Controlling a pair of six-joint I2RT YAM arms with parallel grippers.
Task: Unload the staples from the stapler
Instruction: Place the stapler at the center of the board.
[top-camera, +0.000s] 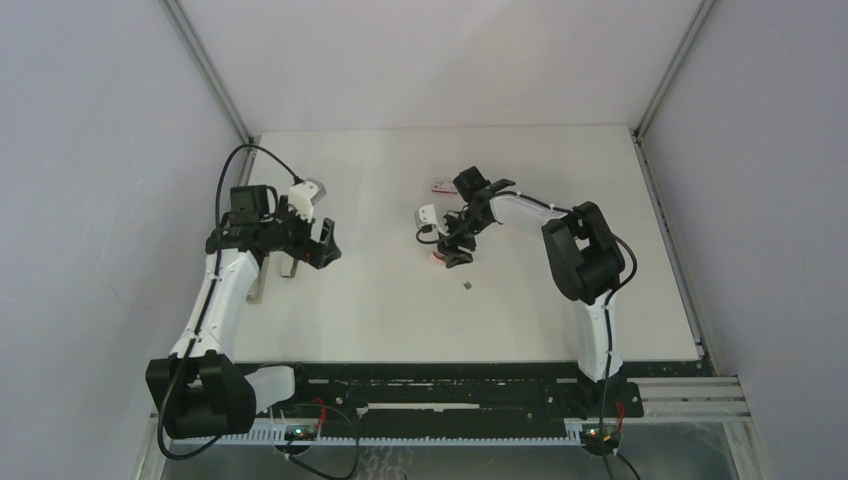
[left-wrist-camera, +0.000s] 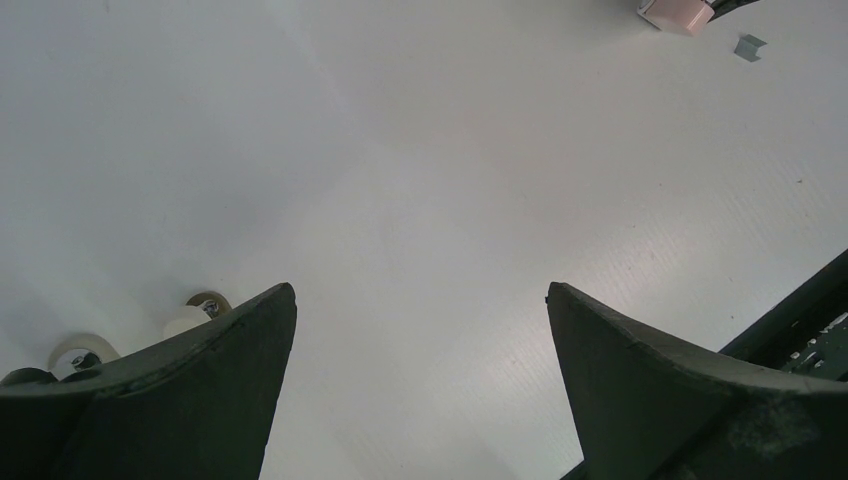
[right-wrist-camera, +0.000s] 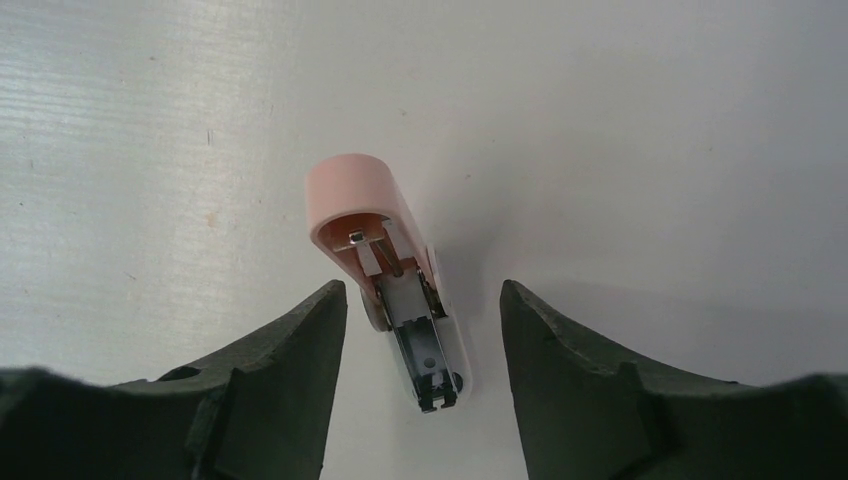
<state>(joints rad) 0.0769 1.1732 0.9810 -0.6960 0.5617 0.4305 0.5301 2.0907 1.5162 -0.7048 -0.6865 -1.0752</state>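
left arm (top-camera: 213, 300): elbow bent, reaching along the left edge of the table (top-camera: 560, 310) | left claw (left-wrist-camera: 420, 300): turned toward table centre, jaws spread wide | right arm (top-camera: 580, 250): folded back from the right edge toward centre | right claw (right-wrist-camera: 422, 290): pointing down, jaws parted

This looks like a robot lab, a test cell and not a home or a shop. A plain white table (top-camera: 380, 320) stands inside a box of pale grey walls (top-camera: 90, 150), with bare metal posts (top-camera: 208, 70) in the back corners. 2 robot arms, the left arm (top-camera: 215, 295) and the right arm (top-camera: 575, 245), are bolted to a black rail (top-camera: 450, 378) at the near edge of the table. Black cables (top-camera: 220, 190) run openly along them, and a slotted metal bar (top-camera: 690, 398) lies beside the rail.
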